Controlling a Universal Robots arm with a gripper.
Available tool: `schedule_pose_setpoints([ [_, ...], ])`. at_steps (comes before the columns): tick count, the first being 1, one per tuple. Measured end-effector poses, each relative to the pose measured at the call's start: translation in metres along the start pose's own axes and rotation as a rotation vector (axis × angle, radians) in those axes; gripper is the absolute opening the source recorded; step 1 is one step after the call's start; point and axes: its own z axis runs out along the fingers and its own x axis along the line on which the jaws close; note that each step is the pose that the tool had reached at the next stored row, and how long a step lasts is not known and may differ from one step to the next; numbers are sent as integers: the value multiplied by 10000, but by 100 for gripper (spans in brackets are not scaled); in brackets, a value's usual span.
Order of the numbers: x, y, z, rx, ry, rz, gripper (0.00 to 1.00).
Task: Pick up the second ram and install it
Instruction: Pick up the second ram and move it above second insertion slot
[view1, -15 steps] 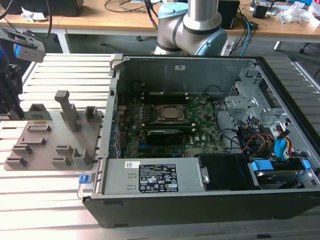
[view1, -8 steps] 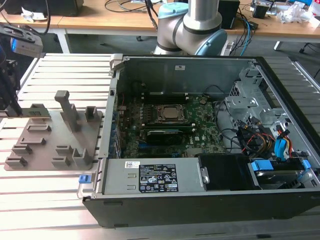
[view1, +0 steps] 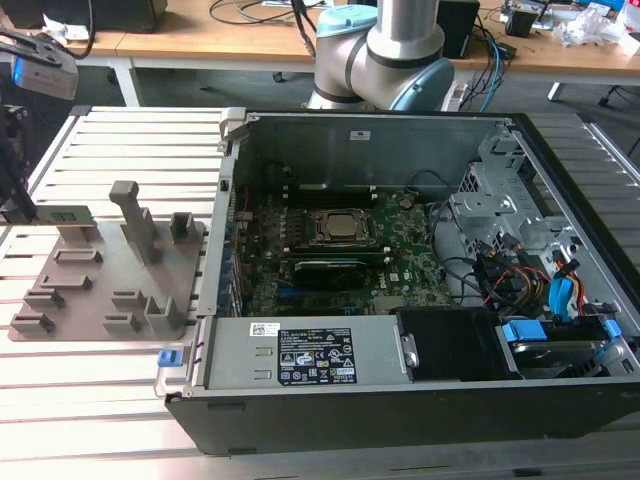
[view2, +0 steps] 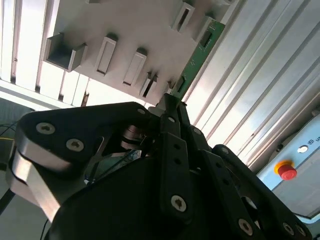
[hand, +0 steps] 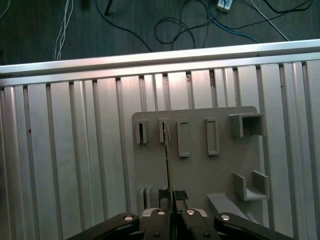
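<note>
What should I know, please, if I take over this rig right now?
The pincer is shut on the second ram, at the grey fixture plate on the exterior view's left.
Done: the ram is grasped; I cannot tell whether it has left its slot.
Left: installing. The ram is not yet at the motherboard inside the open computer case.

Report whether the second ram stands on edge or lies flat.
On edge: in the first wrist view the second ram shows as a thin line over the fixture plate, with the gripper shut on it.
</note>
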Motion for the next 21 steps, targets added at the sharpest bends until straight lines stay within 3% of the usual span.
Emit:
schedule_pose_setpoints([
  [14, 3, 7, -269, 0, -1, 1, 14],
  [16, 4, 9, -347, 0, 0, 0, 14],
  [19, 4, 10, -388, -4, -43, 0, 14],
  [21, 6, 11, -464, -5, -58, -1, 14],
])
